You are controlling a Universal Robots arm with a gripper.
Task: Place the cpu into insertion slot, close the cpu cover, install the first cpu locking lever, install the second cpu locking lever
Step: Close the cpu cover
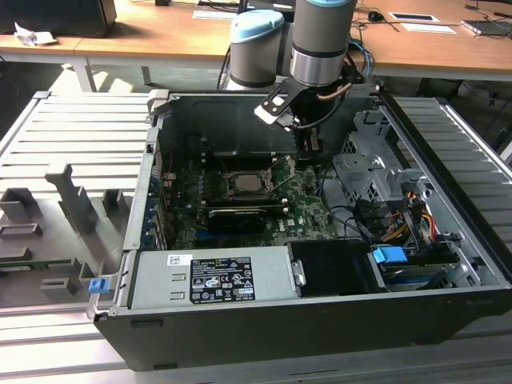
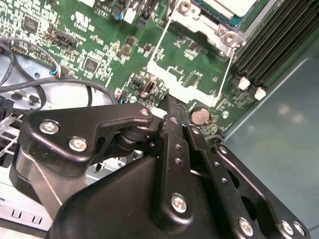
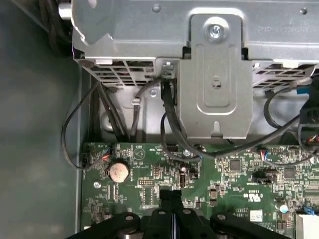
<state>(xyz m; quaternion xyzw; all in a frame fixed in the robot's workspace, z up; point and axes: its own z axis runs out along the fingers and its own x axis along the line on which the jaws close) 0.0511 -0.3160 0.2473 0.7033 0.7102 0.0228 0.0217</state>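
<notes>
The cpu (image 1: 245, 182) lies pale and flat in the insertion slot (image 1: 225, 183) in the middle of the green board; in the second wrist view its corner (image 2: 225, 7) shows inside the metal socket rim (image 2: 207, 31). The cpu cover (image 1: 284, 178) stands open, tilted up on the exterior view's right side of the socket. Green board shows through the opening of this thin silvery frame (image 2: 167, 74). My gripper (image 1: 308, 150) hangs inside the case just beyond the cover. Its black fingers are shut together, and the tips (image 2: 170, 102) rest at the cover's free edge. Nothing shows between the fingertips (image 3: 172, 195).
A black card (image 1: 236, 214) crosses the board in front of the socket. A grey power supply (image 1: 216, 276) fills the case front, and a drive cage (image 1: 368, 172) with cables (image 1: 404, 224) stands on the exterior view's right. A coin battery (image 3: 118, 171) and a metal bracket (image 3: 214, 74) are near the fingers.
</notes>
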